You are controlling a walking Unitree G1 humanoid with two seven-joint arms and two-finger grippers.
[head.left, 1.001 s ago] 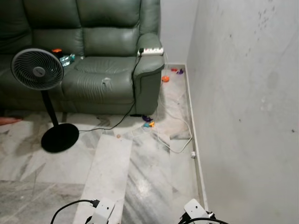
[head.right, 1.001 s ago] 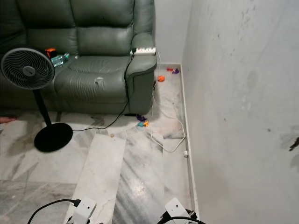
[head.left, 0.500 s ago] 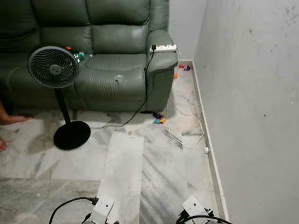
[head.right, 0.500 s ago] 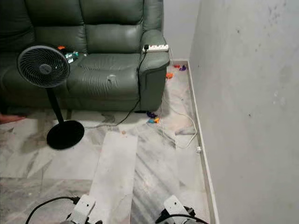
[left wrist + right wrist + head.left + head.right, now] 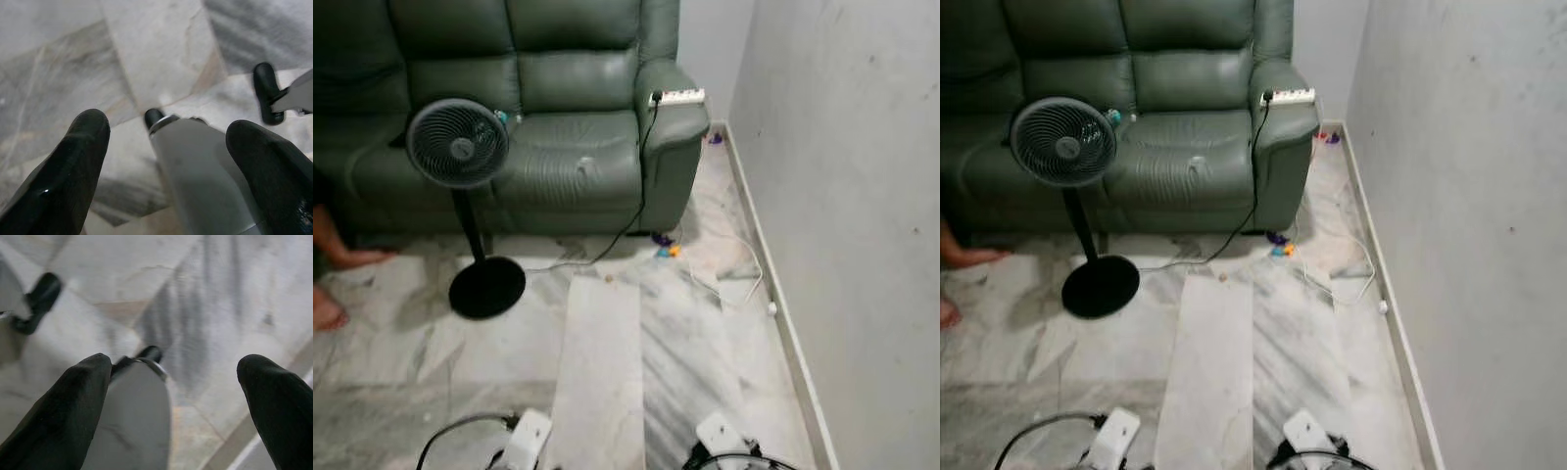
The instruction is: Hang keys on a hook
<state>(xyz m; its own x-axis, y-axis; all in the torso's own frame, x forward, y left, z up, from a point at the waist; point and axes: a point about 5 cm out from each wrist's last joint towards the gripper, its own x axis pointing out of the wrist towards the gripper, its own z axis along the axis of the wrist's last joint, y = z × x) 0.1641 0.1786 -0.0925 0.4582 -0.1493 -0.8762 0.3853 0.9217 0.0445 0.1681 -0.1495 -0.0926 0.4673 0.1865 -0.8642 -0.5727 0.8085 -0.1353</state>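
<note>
Left tool (image 5: 166,142) and right tool (image 5: 178,382): both wide, empty, over marble floor (image 5: 685,343). Fan (image 5: 458,147) centre-left, before sofa (image 5: 558,108).

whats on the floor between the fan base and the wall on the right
In the left eye view, between the fan base and the wall: marble floor, small colourful toys and a white cable.

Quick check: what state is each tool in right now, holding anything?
Left tool: open, holding nothing, pointed down at the marble floor.
Right tool: open, holding nothing, also over the floor.
</note>
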